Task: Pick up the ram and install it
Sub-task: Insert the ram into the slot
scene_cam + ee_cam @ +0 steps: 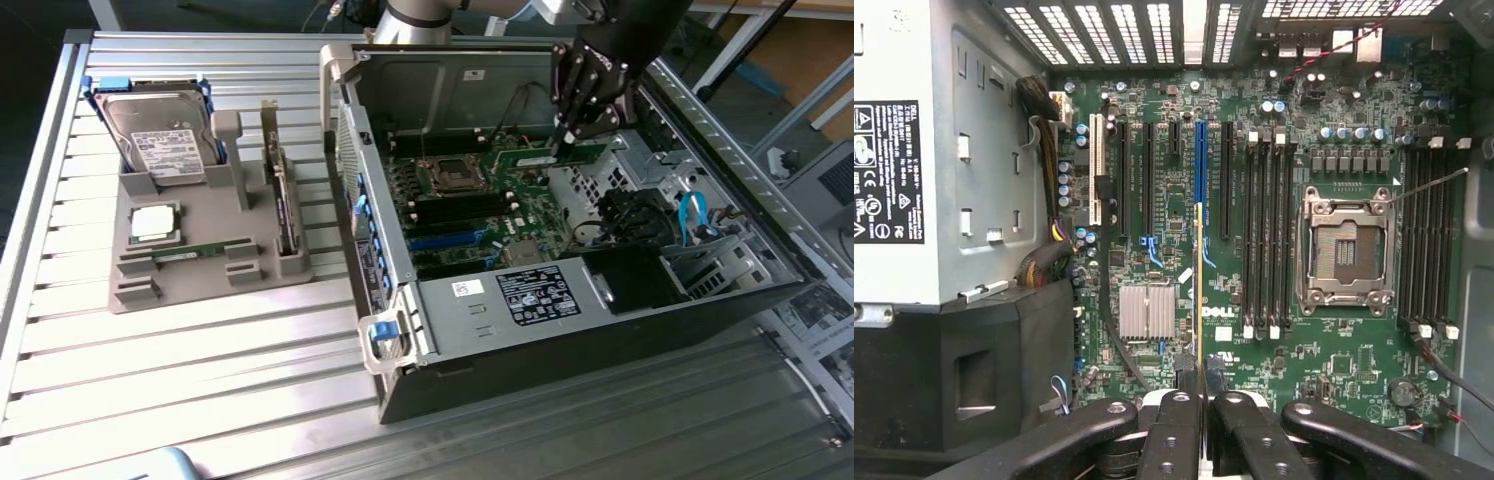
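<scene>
Gripper [1200, 402] clamped narrow on the ram [1200, 300], held edge-on and sticking straight out past my fingertips. Long axis looks parallel to the memory slots [1267, 240]. Slots lie beyond my fingertips, offset sideways.

Ram [1200, 290]: seen edge-on as a thin line; faces, sticker and chips hidden; gripped end concealed between the fingers [1176, 425] of the gripper [1200, 388], whose body is cut off by the picture's edge. Arm [414, 18]: cut off at the exterior view's upper edge. Hard drive [160, 140]: label print too small to read. Pale blue object [167, 465], at the table [200, 380] edge nearest the camera: mostly cut off, unidentifiable. Power supply label [889, 170]: partly cut off.
</scene>
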{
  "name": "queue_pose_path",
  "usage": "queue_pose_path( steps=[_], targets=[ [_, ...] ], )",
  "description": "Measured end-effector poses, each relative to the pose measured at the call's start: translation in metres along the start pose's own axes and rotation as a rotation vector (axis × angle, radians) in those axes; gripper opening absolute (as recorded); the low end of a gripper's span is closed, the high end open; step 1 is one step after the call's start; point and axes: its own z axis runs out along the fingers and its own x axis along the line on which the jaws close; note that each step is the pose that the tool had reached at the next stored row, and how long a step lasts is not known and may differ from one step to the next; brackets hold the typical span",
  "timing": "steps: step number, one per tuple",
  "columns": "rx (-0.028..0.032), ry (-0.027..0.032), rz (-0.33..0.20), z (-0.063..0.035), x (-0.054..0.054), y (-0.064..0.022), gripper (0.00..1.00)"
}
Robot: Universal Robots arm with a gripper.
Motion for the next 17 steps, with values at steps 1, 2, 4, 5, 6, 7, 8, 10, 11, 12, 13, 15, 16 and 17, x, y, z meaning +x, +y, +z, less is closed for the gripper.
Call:
queue_pose_path(
  steps=[1, 2, 4, 5, 6, 7, 8, 10, 11, 12, 13, 15, 16, 17],
  targets=[
    [0.0000, 0.0000, 0.000, 0.0002, 0.0000, 0.0000, 0.12],
    [0.0000, 0.0000, 0.000, 0.0004, 0.0000, 0.0000, 0.12],
    [0.0000, 0.0000, 0.000, 0.0007, 0.0000, 0.0000, 0.12],
    [0.0000, -0.0001, 0.000, 0.0009, -0.0001, 0.0000, 0.12],
    [0.0000, -0.0001, 0.000, 0.0012, -0.0001, 0.0000, 0.12],
    [0.0000, -0.0001, 0.000, 0.0014, -0.0001, 0.0000, 0.12],
    [0.0001, -0.0001, 0.000, 0.0018, -0.0001, 0.0000, 0.12],
    [0.0000, 0.0000, 0.000, 0.0022, -0.0001, 0.0001, 0.12],
    [0.0000, -0.0001, 0.000, 0.0025, -0.0001, 0.0001, 0.12],
    [0.0000, -0.0001, 0.000, 0.0027, -0.0001, 0.0001, 0.12],
    [0.0000, 0.0000, 0.000, 0.0030, -0.0001, 0.0001, 0.12],
    [0.0000, -0.0001, 0.000, 0.0034, -0.0002, 0.0001, 0.12],
    [0.0000, 0.0000, 0.000, 0.0036, -0.0002, 0.0001, 0.12],
    [0.0000, -0.0001, 0.000, 0.0039, -0.0002, 0.0001, 0.12]
  ],
)
